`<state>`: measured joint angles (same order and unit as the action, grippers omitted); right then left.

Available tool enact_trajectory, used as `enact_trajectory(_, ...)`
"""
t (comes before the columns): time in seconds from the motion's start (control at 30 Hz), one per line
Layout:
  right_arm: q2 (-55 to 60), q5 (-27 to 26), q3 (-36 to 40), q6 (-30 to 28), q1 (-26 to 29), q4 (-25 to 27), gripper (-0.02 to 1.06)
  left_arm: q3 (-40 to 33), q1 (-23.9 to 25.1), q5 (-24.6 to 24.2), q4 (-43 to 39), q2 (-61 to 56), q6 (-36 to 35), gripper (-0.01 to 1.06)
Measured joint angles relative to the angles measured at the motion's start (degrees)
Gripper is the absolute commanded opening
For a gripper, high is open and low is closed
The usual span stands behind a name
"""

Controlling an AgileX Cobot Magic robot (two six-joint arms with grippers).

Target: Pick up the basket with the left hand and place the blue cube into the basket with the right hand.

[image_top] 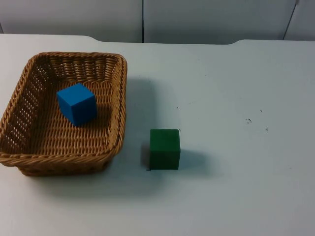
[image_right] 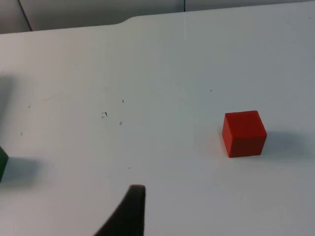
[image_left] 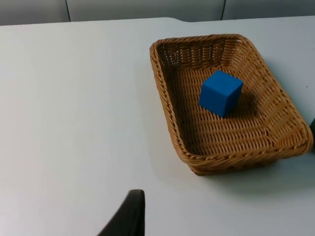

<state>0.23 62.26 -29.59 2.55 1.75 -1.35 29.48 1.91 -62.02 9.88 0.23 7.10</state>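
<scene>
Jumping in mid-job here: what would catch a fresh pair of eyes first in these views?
The blue cube already sits tilted inside the wicker basket, which rests on the white table at its left side. A green cube stands on the table just right of the basket, apart from it. A red cube stands alone on the table in the right wrist view.

Left end effector [image_left: 129,216] and right end effector [image_right: 129,212]: each shows one black fingertip above the worktop [image_right: 162,73].
</scene>
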Motion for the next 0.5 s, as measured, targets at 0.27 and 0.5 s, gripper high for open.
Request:
enact_trajectory(0.27, 0.0, 0.0, 0.0, 0.0, 0.0, 0.0, 1.05, 0.0, 0.0, 0.0, -0.1, 0.0, 0.2, 1.05)
enact_trajectory(0.5, 0.0, 0.0, 0.0, 0.0, 0.0, 0.0, 1.05, 0.0, 0.0, 0.0, -0.4, 0.0, 1.9, 1.05)
